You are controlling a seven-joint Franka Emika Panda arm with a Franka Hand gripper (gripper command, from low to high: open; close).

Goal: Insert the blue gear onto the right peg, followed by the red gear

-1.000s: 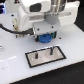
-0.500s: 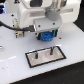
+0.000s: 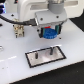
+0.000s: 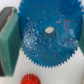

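The robot's gripper (image 3: 50, 33) hangs above the white table (image 3: 12, 62) and pinches the blue gear (image 3: 50, 34) between its two fingers. In the exterior view only part of the gear shows, because the fingers hide its sides. The picture is blurry, so the gear's teeth look like a rough blue edge.

In the wrist view the blue gear (image 4: 47, 35) fills most of the picture. Its top edge is cut off. A small pale hole sits in its middle. A green finger pad (image 4: 10, 42) presses on one side of the gear. The other pad is only a thin strip at the far edge of the picture.

The red gear (image 4: 30, 79) peeks out past the blue gear's teeth, and only its top part shows. In the exterior view only a small patch of it shows, just above the blue gear.

Below the gripper lies a grey plate (image 3: 32, 60) with a black rim. Two thin dark pegs stand on it. The right peg (image 3: 51, 51) is nearly under the blue gear, and the gear does not touch it. The other peg (image 3: 37, 54) stands toward the exterior view's left. Both pegs are thin and fuzzy.
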